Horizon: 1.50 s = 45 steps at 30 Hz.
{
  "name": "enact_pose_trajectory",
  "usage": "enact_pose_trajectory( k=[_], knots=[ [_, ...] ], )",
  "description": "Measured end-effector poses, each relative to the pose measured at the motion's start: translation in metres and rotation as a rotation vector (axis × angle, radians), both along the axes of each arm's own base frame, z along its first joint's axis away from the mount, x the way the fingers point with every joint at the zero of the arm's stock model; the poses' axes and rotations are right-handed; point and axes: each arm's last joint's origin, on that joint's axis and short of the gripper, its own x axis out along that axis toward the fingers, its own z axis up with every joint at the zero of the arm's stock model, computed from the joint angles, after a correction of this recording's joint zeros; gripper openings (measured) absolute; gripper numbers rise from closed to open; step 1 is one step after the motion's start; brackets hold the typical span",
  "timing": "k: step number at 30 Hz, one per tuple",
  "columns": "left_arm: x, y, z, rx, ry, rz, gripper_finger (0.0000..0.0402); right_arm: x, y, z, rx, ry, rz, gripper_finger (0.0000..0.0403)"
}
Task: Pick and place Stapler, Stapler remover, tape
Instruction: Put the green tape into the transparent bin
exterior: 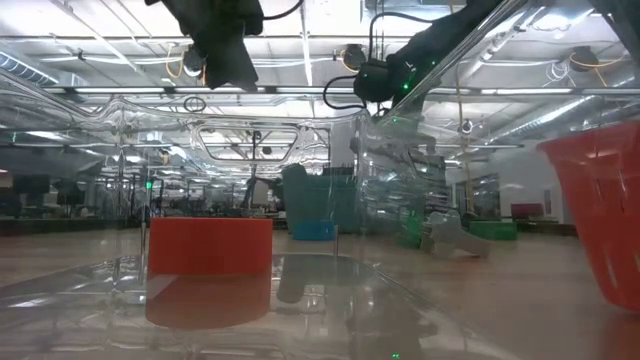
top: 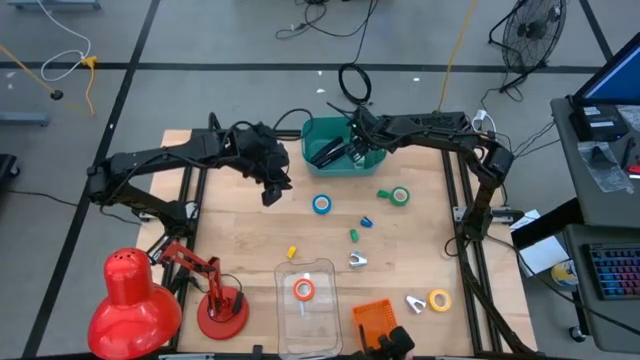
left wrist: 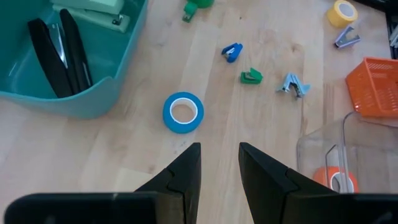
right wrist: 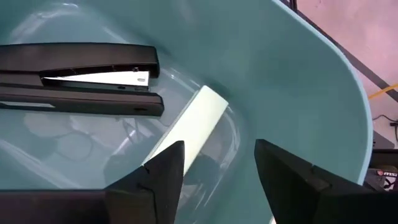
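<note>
1. A red lamp [top: 135, 300] stands at the desk's [top: 250, 235] near left corner.
2. The left arm reaches in from the left edge, elbow bent. Its left gripper [left wrist: 219, 163] hangs above bare wood left of centre, fingers a little apart and holding nothing. The blue tape [left wrist: 183, 112] lies flat just ahead of the fingertips, untouched.
3. A clear box [top: 306, 296] sits at the near edge, about mid-desk, with the orange tape [top: 304, 290] lying inside it. An orange basket [top: 375, 318] stands just to its right; I cannot tell what it holds.
4. A teal bin [top: 315, 135] sits at the far edge, near the middle. A black stapler [right wrist: 81, 78] lies in it, and a pale green stapler [right wrist: 186, 134] beside that.
5. The right arm comes from the right edge, stretched along the far side, wrist dipped into the bin. Its right gripper [right wrist: 214, 165] has fingers spread, gripping nothing, right over the pale green stapler.
6. The green tape [top: 400, 196] lies just right of the bin, toward the middle.
7. Small removers are scattered mid-desk: a blue one [left wrist: 232, 52], a green one [left wrist: 251, 76], and a pale blue one [left wrist: 293, 86].
8. The yellow tape [top: 439, 299] lies flat near the near right corner, with a grey remover [top: 415, 302] just beside it.
</note>
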Motion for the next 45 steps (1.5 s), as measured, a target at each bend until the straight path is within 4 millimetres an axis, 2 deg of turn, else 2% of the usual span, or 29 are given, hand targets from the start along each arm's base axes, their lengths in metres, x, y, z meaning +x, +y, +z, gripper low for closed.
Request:
enact_pose_trajectory(
  k=[4, 10, 15, 18, 21, 27, 30, 34, 38, 45],
  knots=[
    [0.0, 0.0, 0.0, 0.001, 0.003, -0.003, 0.011, 0.002, 0.001, 0.008, 0.031, -0.047, 0.029, 0.0178],
    [0.0, 0.0, 0.0, 0.011, 0.002, -0.013, 0.011, 0.01, 0.012, 0.054, 0.041, -0.213, 0.141, 0.0172],
    [0.0, 0.0, 0.0, 0.024, 0.001, -0.025, 0.011, 0.007, 0.042, 0.101, 0.009, -0.358, 0.28, 0.0171],
    [0.0, 0.0, 0.0, 0.027, 0.001, -0.029, 0.011, 0.002, 0.068, 0.116, -0.002, -0.335, 0.374, 0.0171],
    [0.0, 0.0, 0.0, 0.031, 0.0, -0.033, 0.011, -0.01, 0.093, 0.123, 0.043, -0.262, 0.44, 0.0171],
    [0.0, 0.0, 0.0, 0.027, -0.002, -0.039, 0.011, -0.036, 0.124, 0.117, 0.145, 0.008, 0.446, 0.0171],
    [0.0, 0.0, 0.0, 0.023, -0.004, -0.043, 0.0111, -0.043, 0.129, 0.112, 0.174, 0.106, 0.435, 0.0171],
    [0.0, 0.0, 0.0, 0.016, -0.005, -0.043, 0.0111, -0.045, 0.131, 0.104, 0.187, 0.139, 0.431, 0.0171],
    [0.0, -0.001, 0.0, 0.008, -0.006, -0.042, 0.0111, -0.05, 0.132, 0.077, 0.255, 0.219, 0.432, 0.0171],
    [-0.001, -0.001, 0.0, -0.014, -0.001, -0.053, 0.0111, -0.07, 0.137, 0.01, 0.364, 0.382, 0.447, 0.0171]
  ],
)
